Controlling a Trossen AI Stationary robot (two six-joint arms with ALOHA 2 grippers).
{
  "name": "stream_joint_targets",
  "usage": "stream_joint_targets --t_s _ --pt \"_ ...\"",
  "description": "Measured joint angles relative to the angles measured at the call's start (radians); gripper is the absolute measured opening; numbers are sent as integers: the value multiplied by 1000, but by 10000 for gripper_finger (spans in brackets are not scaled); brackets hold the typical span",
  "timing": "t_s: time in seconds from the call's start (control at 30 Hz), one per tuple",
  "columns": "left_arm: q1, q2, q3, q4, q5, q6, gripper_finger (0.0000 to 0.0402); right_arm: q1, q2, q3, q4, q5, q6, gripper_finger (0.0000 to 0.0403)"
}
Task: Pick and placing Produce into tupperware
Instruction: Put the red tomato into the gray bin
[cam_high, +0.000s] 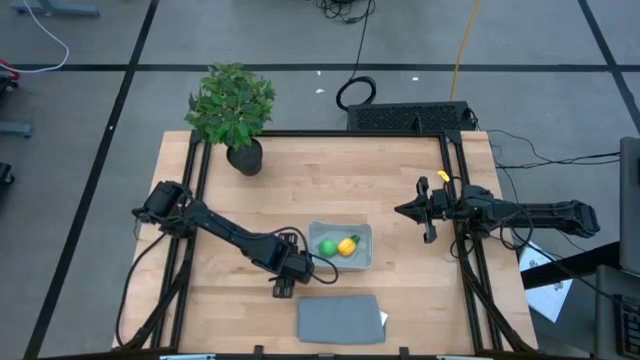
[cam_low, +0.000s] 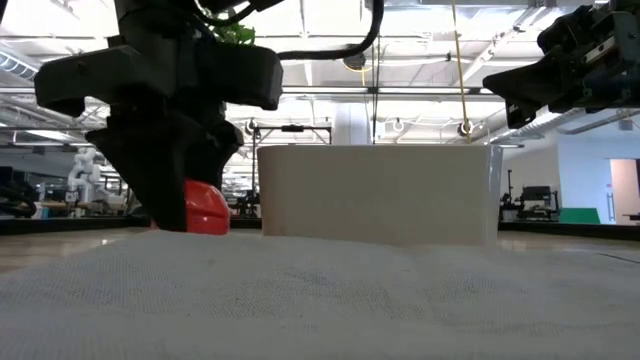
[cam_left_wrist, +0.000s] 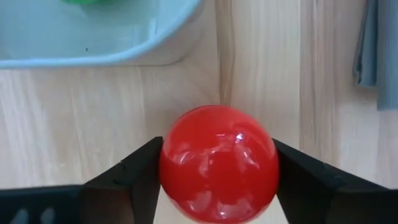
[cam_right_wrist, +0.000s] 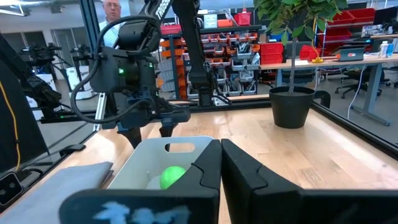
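The red ball (cam_left_wrist: 217, 163) sits on the wood just outside the clear bluish tupperware (cam_high: 362, 258), near its left near corner. My left gripper (cam_left_wrist: 217, 155) points down over the ball and is shut on it; in the high view the gripper (cam_high: 284, 284) hides the ball. Inside the tub lie the green ball (cam_high: 327, 247) and the yellow piece with a green tip (cam_high: 347, 245). My right gripper (cam_high: 405, 210) hovers shut to the right of the tub, touching nothing. My left gripper pinches the red ball at its widest part (cam_left_wrist: 168, 168) between the two fingers (cam_left_wrist: 134, 180), coming from above and pointing down. In the low view the ball (cam_low: 207, 208) sits at table level; whether it has left the wood cannot be told.
A folded grey cloth (cam_high: 340, 318) lies near the table's near edge, just beyond the ball. A potted leafy plant (cam_high: 235, 110) stands at the far left corner. Bare wood stretches between the tub and the plant. A person (cam_right_wrist: 112, 9) shows in the room behind.
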Motion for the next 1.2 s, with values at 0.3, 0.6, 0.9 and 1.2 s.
stream_joint_targets --t_s 0.3,0.6,0.9,1.2 --pt "11 -29 95 -140 -6 55 262 0 0 0 0 0 0 0" --pt "41 -40 239 -296 -28 127 236 0 0 0 2 0 0 0" --pt "73 -40 409 -441 -34 211 251 0 0 0 3 0 0 0" --pt "119 -40 564 -498 -38 316 249 0 0 0 5 0 0 0"
